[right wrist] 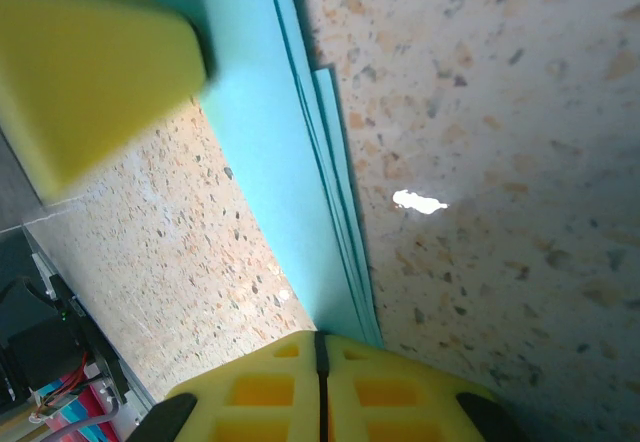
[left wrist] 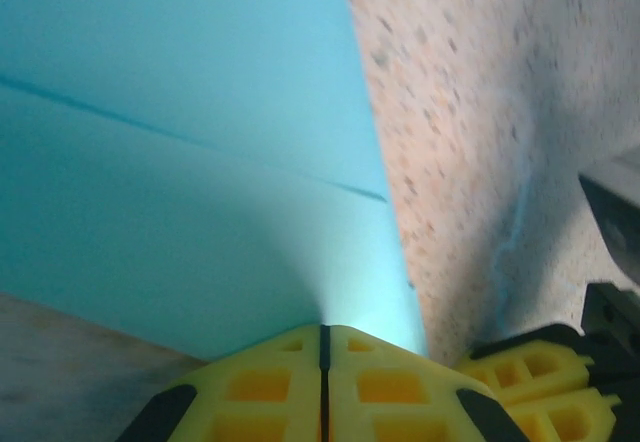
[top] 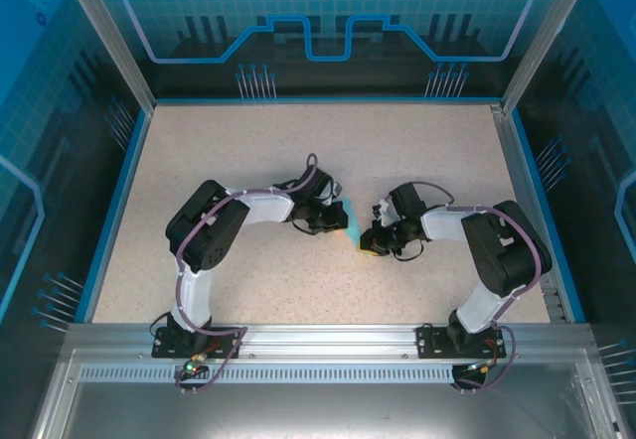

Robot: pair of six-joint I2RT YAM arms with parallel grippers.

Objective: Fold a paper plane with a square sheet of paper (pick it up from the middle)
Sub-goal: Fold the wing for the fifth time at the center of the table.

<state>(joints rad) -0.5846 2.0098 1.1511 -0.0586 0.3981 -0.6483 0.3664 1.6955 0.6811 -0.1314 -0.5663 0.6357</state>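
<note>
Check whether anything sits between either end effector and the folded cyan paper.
Nothing visible does. The left end effector and right end effector, both shut, have their tips right at the folded cyan paper on the speckled table.

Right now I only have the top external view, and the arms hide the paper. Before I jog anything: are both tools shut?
Observer: In the left wrist view, the left tool is shut, with the folded paper reaching its tips.
Operator: And the right?
Observer: The right tool is shut as well. The paper's edge runs straight into its tips, but I cannot tell whether it is pinched.
Operator: Is it a single layer?
Observer: No, several stacked layers show along that edge.
</note>
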